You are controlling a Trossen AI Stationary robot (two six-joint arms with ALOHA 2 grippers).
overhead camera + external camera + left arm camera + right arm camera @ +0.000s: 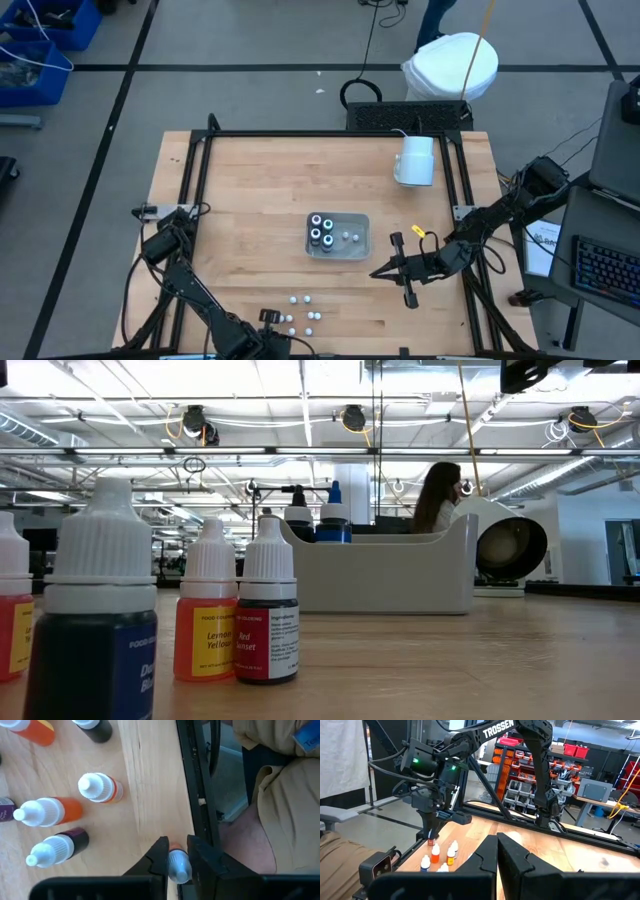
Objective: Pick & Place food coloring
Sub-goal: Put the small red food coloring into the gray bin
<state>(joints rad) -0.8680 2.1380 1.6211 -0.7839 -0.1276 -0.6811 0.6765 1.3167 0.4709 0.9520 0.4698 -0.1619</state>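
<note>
Wooden table (250, 200), early stage of placement. Left gripper (178, 856), at the near edge, is clamped on 1 dropper bottle (178, 866); several others (303, 318) await nearby. Clear tray (337, 251) at centre holds 4 dark pots (320, 231) and 2 bottles. Right gripper (378, 273), fully closed and empty, waits beside the tray.

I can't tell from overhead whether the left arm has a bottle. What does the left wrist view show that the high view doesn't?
Only the left wrist view shows the left gripper closed around a white-capped bottle at the table's edge. Only the high view shows the clear tray, white mug and the idle right gripper. Both show loose dropper bottles on the wooden table.
</note>
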